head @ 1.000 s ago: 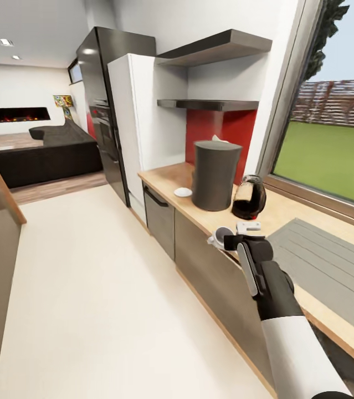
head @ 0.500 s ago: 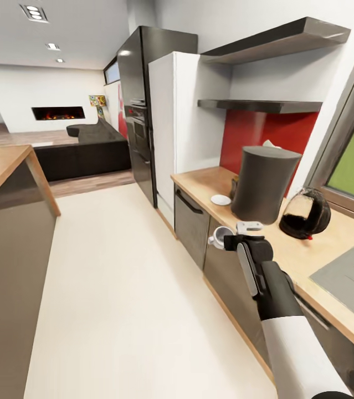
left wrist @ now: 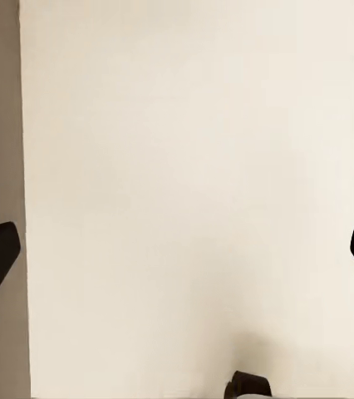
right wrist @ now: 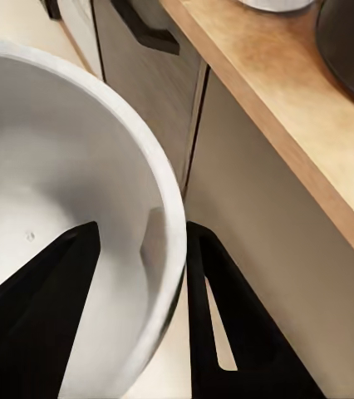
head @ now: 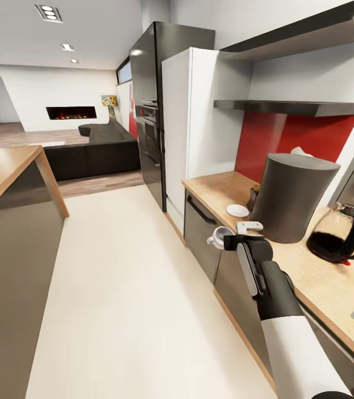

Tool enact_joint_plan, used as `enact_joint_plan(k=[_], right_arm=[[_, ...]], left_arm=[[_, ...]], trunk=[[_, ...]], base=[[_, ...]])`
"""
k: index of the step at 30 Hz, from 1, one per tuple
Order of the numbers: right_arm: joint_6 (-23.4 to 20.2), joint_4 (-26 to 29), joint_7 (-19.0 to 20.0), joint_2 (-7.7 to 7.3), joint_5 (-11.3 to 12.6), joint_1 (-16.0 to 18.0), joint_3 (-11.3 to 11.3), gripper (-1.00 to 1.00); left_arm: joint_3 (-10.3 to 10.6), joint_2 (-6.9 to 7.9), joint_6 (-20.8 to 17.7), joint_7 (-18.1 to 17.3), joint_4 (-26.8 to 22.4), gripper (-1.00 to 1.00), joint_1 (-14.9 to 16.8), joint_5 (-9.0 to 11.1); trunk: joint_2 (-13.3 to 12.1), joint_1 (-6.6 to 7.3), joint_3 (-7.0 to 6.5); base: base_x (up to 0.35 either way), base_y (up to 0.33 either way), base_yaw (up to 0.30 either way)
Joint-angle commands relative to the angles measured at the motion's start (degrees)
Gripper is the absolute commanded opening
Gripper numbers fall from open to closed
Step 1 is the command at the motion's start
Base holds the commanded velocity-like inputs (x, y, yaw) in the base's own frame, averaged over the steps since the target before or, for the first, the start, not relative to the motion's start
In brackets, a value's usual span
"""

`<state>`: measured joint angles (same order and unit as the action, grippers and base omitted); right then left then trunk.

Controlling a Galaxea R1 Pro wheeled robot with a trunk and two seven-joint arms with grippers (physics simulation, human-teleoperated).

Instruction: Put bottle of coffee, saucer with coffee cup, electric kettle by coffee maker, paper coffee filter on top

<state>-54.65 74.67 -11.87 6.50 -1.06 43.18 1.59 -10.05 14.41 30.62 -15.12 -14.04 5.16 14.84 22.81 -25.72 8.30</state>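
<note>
Our left gripper [left wrist: 177, 249] hangs released over bare floor [left wrist: 185, 166], its fingertips spread wide. Our right gripper [head: 226, 239] pinches the rim of the coffee cup [head: 219, 236], one finger inside the bowl and one outside, held off the front edge of the countertop [head: 215, 191]. The saucer [head: 237, 210] lies near that front edge, just beside the coffee maker [head: 290, 197]; the bottle of coffee [head: 252, 197] peeks out behind it, and the electric kettle [head: 340, 235] stands farther right. We judge the cup should be lifted clear of the edge, then lowered level onto the saucer. Open floor lies left; the coffee maker's wall crowds the saucer's right.
</note>
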Motion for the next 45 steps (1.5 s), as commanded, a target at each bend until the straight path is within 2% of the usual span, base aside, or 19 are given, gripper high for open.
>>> enact_joint_plan(k=[1, 5, 9, 20, 24, 28, 45], right_arm=[[-0.3, 0.0, -0.1, 0.01, -0.1, 0.1, 0.1, -1.00], [-0.1, -2.0, 0.0, 0.01, -0.1, 0.1, 0.1, -1.00], [-0.1, -4.0, 0.0, 0.01, -0.1, 0.1, 0.1, -1.00], [0.0, -4.6, 0.1, 0.09, 0.0, 0.1, 0.2, -1.00], [0.0, -4.6, 0.0, 0.17, 0.0, 0.1, 3.3, -1.00], [0.0, -4.6, 0.0, 0.18, 0.0, 0.1, 4.4, -1.00], [0.0, -4.6, -0.1, 0.18, 0.0, 0.1, 4.6, -1.00]], left_arm=[[-0.1, 0.01, 0.0, -0.5, 0.1, 1.00, 0.5, 0.4], [0.0, 0.00, 0.0, -0.4, 0.1, 1.00, 3.6, -1.2], [-0.1, -0.09, 0.0, -0.4, 0.1, 1.00, 4.5, -1.5], [0.0, -0.35, 0.1, -0.3, 0.4, 1.00, 4.4, -1.6], [0.0, -0.38, 0.2, -0.3, 0.4, 1.00, 4.4, -1.6], [0.0, -0.36, 0.2, -0.3, 0.3, 1.00, 4.4, -1.6], [0.1, -0.44, 0.2, -0.3, 0.4, 1.00, 4.4, -1.6]], trunk=[[0.1, -0.06, 0.12], [0.1, -0.06, 0.12], [0.1, -0.06, 0.12], [0.1, -0.06, 0.12], [0.1, -0.06, 0.12], [0.1, -0.06, 0.12], [0.1, -0.06, 0.12]], base=[[0.327, 0.000, 0.003], [0.321, 0.090, 0.001], [0.288, 0.208, 0.000], [0.191, 0.289, 0.000], [0.175, 0.302, 0.000], [0.266, 0.198, 0.000], [0.328, 0.062, 0.000]])
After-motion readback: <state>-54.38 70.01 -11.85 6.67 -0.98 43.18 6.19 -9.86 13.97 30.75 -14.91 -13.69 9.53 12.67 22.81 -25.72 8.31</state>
